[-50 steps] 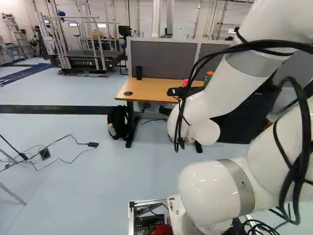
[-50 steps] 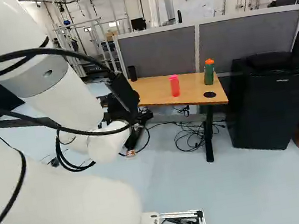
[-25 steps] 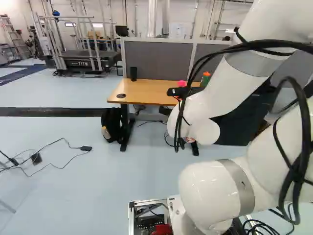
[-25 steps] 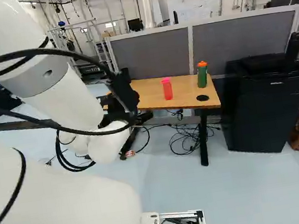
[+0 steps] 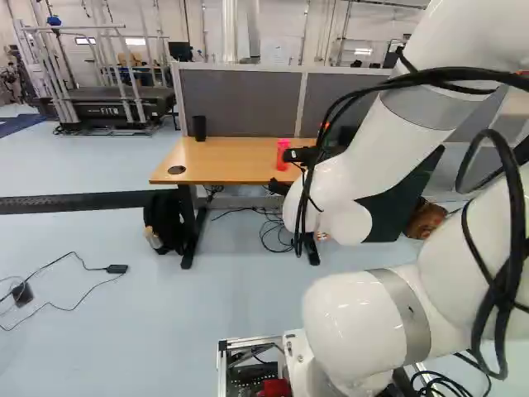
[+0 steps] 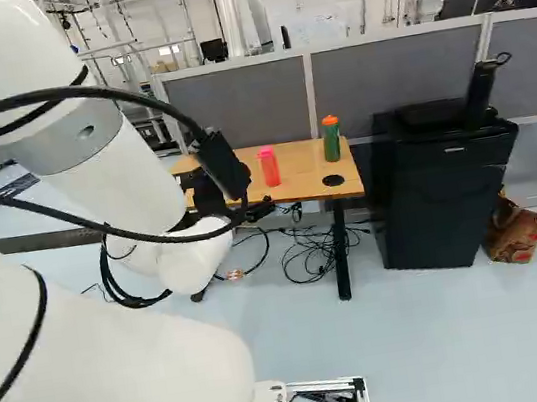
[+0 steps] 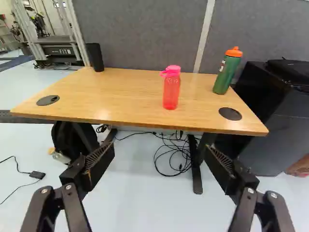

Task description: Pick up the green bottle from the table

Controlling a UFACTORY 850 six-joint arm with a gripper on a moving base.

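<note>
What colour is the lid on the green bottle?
The lid is orange. It shows best in the wrist view.

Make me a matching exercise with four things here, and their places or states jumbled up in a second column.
1. green bottle with orange lid
2. translucent pink bottle
3. upright black cylinder
4. black two-fingered tool

A. fingers apart, holding nothing
B. on the wooden table, between two other upright things
C. on the table, farthest from the black cabinet
D. on the table, nearest that cabinet

Pairs: 1-D, 2-B, 3-C, 4-A
</note>
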